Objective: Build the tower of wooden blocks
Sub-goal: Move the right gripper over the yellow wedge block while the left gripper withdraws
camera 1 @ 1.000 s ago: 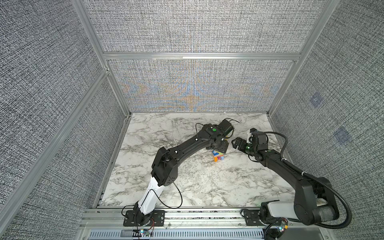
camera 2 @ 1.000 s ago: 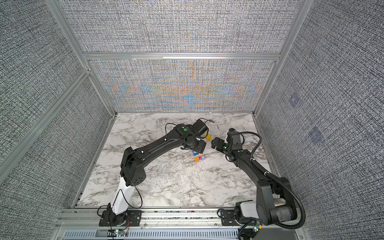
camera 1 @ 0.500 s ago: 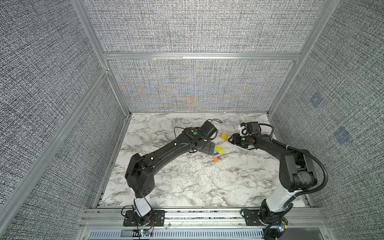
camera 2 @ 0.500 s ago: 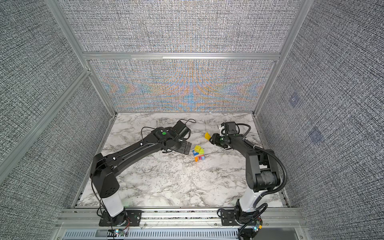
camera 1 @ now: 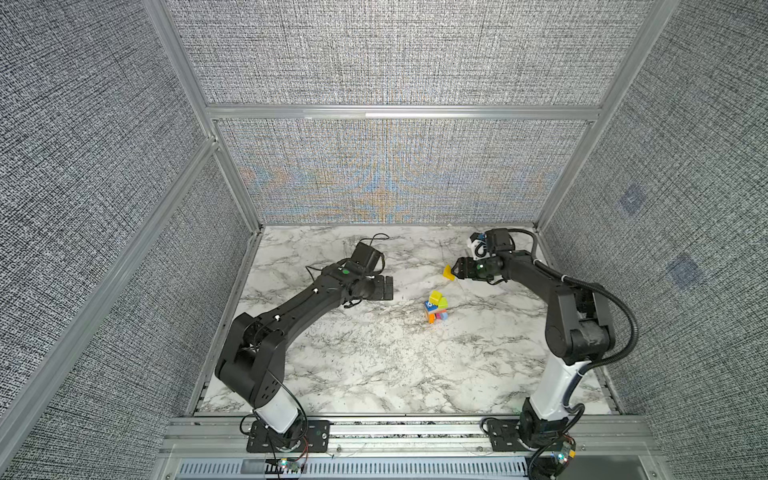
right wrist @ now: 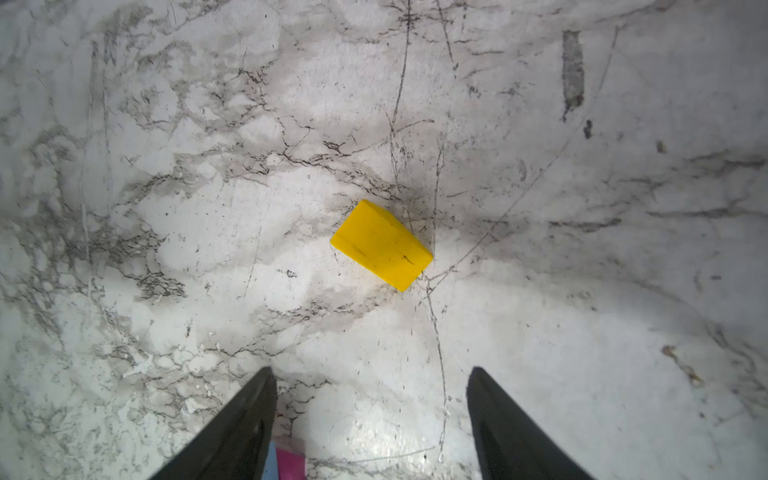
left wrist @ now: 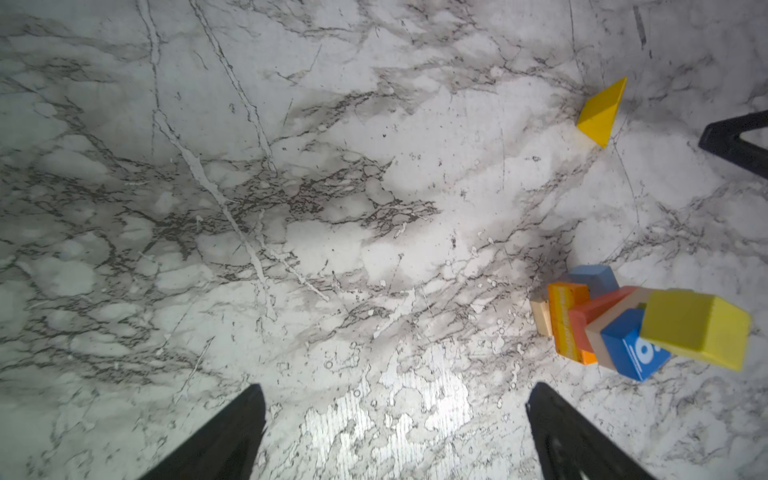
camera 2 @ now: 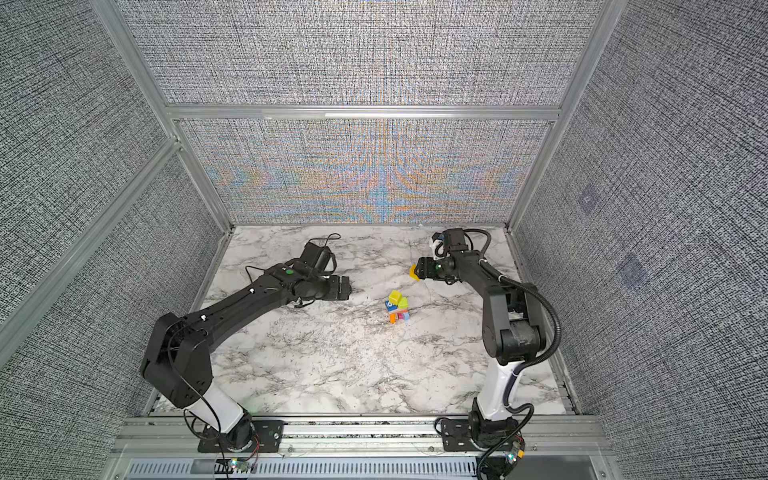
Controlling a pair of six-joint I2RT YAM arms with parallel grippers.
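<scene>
Right of centre on the table [camera 1: 374, 357] in both top views stands the tower [camera 1: 435, 306] [camera 2: 398, 308]; its blue block [left wrist: 633, 347] bears a white numeral, seemingly 6. Since half a second ago the left end effector [camera 1: 387, 287], spread and empty, has drawn back leftward from it. The right end effector [right wrist: 372, 374] is spread too; the yellow wedge [right wrist: 382, 245] lies unmoved on the table just beyond its tips.

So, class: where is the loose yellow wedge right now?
In both top views the yellow wedge lies on the marble table, right of centre, just ahead of the open right gripper and behind the tower.
</scene>
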